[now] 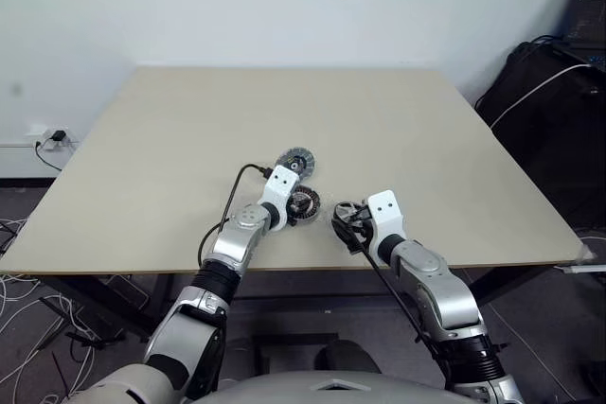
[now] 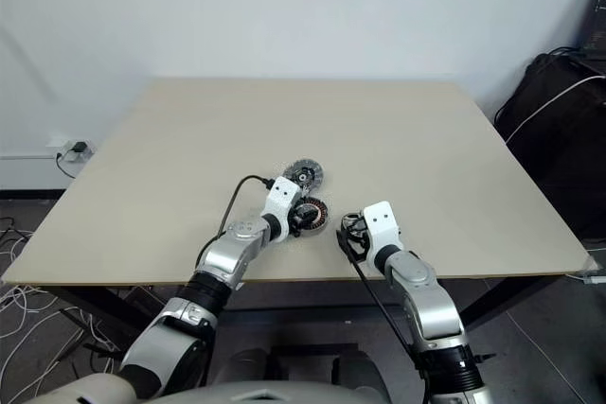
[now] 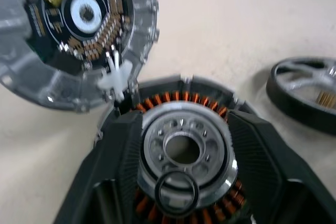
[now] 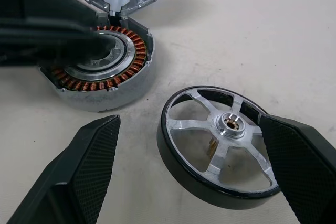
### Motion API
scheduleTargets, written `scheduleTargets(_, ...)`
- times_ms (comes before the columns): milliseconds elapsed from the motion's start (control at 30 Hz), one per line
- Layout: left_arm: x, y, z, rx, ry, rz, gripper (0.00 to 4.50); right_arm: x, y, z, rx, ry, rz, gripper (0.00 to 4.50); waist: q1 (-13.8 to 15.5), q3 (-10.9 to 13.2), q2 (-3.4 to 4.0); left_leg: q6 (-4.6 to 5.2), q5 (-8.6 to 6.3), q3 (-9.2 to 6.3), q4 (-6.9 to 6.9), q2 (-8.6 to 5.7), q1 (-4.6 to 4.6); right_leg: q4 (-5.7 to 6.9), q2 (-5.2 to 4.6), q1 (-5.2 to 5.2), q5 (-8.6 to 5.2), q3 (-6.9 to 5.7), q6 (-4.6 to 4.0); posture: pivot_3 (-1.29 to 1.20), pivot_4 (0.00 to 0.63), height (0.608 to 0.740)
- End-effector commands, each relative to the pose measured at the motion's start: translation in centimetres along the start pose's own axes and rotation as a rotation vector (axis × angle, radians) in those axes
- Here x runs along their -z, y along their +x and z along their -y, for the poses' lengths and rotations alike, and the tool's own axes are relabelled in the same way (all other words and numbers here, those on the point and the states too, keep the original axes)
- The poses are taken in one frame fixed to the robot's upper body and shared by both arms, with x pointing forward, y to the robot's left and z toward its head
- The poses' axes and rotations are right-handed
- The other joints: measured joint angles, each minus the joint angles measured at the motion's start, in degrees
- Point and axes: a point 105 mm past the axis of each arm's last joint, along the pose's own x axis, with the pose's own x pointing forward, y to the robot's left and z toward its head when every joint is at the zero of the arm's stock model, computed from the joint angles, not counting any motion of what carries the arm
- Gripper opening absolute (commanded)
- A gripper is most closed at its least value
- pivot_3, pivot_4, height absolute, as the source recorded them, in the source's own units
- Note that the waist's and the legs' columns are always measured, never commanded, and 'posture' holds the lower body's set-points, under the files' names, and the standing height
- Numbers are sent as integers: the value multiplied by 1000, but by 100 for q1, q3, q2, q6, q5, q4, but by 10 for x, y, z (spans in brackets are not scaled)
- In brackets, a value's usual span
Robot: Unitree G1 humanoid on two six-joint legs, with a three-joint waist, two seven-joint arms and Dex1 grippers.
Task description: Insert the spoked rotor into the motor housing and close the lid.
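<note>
Metal spoked rotor (image 4: 219,142) lies flat on the counter (image 1: 398,120) beside the motor housing (image 4: 100,74), between the wide-open, empty right pincer (image 4: 189,182). Stiff, heavyish, slick; grip across rim. Left pincer (image 3: 184,182) straddles housing, half open.

Left pincer (image 4: 58,38) blocks housing (image 4: 105,85) top; rotor (image 4: 220,148) open betw right pincer fingers (image 4: 79,174).

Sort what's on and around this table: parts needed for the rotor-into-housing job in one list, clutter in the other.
Needed for the job:
spoked rotor, between the right gripper's open fingers
motor housing, under the left gripper
lid, lying inner face up beside the housing
small black ring, resting on the housing's centre

Lying about:
wall socket and cables
black bag
</note>
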Motion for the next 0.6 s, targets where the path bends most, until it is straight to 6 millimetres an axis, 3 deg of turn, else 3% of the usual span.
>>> scheduleTargets(33, -29, -9, -2, -4, 6, 119, 1980, -21, -1, -2, -9, -14, 69, 4500, -9, 0, 0, 0, 0, 1, 0, 0, 0, 0, 0, 0, 0, 1, 0, 0, 0, 740)
scheduleTargets(100, -28, -15, -1, 0, 2, 129, 1362, -24, 0, -5, -22, -12, 74, 4500, -11, 0, 1, 0, 0, 0, 0, 1, 0, 0, -3, 1, 2, 1, -4, 0, 0, 740)
scheduleTargets(233, -22, -33, -5, -37, -10, 146, 5, -31, 7, -14, -66, -32, 78, 3497, -55, -1, 2, 0, 0, 1, 0, 4, 2, 1, -7, 1, 3, 3, -6, 0, 0, 740)
scheduleTargets(600, 11, -82, -15, -146, 31, 120, 0, -61, 45, -47, -160, -144, 69, 26, -75, -1, 4, -2, -1, 1, 1, 9, 12, 0, -24, -17, 16, 1, -26, 0, 0, 740)
